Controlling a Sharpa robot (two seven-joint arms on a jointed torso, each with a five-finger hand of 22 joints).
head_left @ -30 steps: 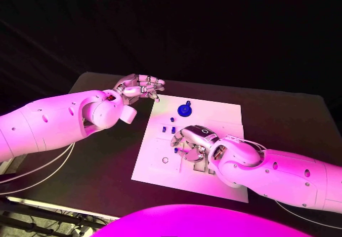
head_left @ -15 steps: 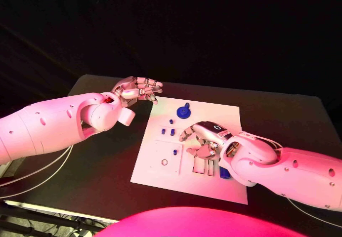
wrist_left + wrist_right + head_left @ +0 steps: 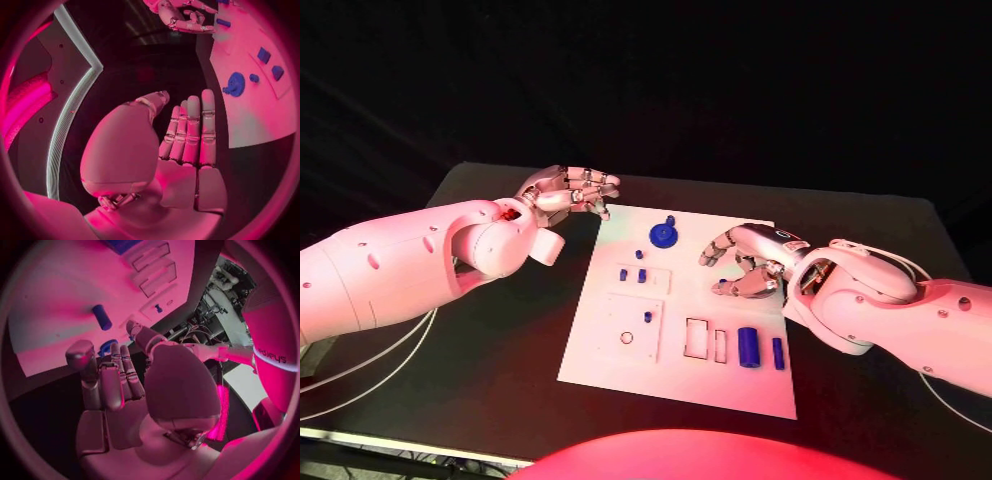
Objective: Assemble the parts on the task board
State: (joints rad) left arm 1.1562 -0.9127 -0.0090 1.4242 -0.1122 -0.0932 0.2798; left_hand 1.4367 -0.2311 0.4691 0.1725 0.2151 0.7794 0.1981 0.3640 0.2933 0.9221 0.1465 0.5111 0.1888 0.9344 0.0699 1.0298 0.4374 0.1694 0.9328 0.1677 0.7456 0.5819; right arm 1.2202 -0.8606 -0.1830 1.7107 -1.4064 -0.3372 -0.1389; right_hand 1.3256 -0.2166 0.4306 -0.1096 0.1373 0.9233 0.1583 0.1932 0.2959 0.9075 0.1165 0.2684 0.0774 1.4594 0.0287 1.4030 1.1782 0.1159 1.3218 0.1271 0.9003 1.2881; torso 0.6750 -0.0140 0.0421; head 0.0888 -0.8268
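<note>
The white task board (image 3: 733,385) lies mid-table. A round blue part (image 3: 664,235) sits near its far edge, with small blue parts (image 3: 632,274) below it and a blue pin (image 3: 648,316) in a square outline. Beside two empty slots (image 3: 697,338) lie a blue cylinder (image 3: 749,346) and a blue bar (image 3: 779,352). My right hand (image 3: 744,265) hovers over the board's right side, fingers loosely bent, with nothing seen in its grasp (image 3: 115,375). My left hand (image 3: 574,190) hangs off the board's far left corner, fingers part open and empty (image 3: 190,130). The left wrist view shows the round part (image 3: 235,83) and the board (image 3: 250,115).
A small dark ring mark (image 3: 627,338) sits near the board's left edge. Black table (image 3: 488,330) surrounds the board, with bare room left of it and at the near corners. White cables (image 3: 372,355) hang off the table's left side.
My right hand has left the slot area in the board's middle and drawn back to the far right, uncovering the cylinder and bar. The left hand has hardly moved.
</note>
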